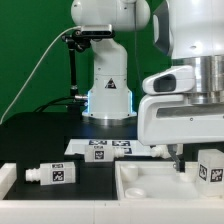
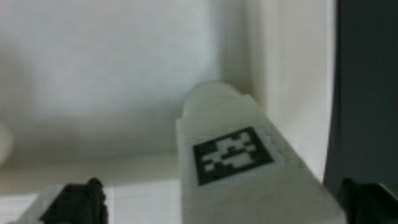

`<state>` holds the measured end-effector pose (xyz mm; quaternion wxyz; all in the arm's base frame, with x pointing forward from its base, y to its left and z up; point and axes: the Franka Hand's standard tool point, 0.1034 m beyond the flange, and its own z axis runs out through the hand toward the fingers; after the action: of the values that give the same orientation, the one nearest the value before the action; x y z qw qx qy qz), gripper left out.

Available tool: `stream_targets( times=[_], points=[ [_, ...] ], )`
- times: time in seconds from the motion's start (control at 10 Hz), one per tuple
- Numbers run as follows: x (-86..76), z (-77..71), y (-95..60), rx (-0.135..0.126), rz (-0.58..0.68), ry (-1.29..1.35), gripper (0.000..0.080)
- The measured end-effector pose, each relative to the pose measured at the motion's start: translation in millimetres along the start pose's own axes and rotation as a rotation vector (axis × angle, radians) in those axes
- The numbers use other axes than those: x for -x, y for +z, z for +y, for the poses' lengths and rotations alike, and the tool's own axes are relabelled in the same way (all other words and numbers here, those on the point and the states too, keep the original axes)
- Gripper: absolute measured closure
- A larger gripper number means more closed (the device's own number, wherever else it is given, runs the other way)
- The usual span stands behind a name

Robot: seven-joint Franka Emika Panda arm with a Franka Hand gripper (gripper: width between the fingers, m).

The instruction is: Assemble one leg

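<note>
Tray-like part: a large flat white panel point(image 1: 150, 185) fills the near foreground of the exterior view, its raised rim toward the camera.

Gripper: the gripper point(image 1: 197, 163) hangs low over that panel at the exterior view's right; in the wrist view its 2 dark fingertips point(image 2: 75, 203) stand on either side of a white tagged leg, jaws parted wider than the part.

Upright leg: the leg point(image 2: 231, 150) stands between the fingers and tapers away from the camera, 1 square tag on its side; in the exterior view its tagged end point(image 1: 210, 168) shows just beside the hand, over the panel. It is not gripped.

Spare leg: a second leg point(image 1: 53, 175) lies on its side on the black table, at the exterior view's left, untouched.

Marker board: the marker board point(image 1: 110, 150) lies flat behind, near the arm's base point(image 1: 108, 95).

Progress: judged early to midway. 1 leg stands in the panel's corner, but the pictures do not show it fully seated; tightening appears under way.
</note>
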<state>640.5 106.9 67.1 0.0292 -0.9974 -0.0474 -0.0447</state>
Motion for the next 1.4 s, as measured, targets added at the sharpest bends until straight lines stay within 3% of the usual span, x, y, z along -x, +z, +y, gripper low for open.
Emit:
stream_targets(
  times=[0.2, 0.4, 0.5, 0.6, 0.8, 1.2, 1.4],
  points=[
    [0.2, -1.5, 0.3, 0.006, -0.001, 0.000, 0.0151],
    [0.3, -1.4, 0.5, 0.006, -0.001, 0.045, 0.0398],
    [0.4, -1.7, 0.7, 0.005, -0.001, 0.122, 0.0398],
    [0.4, -1.6, 0.8, 0.005, -0.001, 0.202, 0.0515],
    [1.1, -2.6, 1.4, 0.009, -0.001, 0.381, 0.0515],
    [1.0, -8.1, 2.7, 0.050, 0.001, 1.067, 0.0515],
    [0.2, -4.7, 2.8, 0.007, -0.013, 1.394, 0.0515]
  ],
)
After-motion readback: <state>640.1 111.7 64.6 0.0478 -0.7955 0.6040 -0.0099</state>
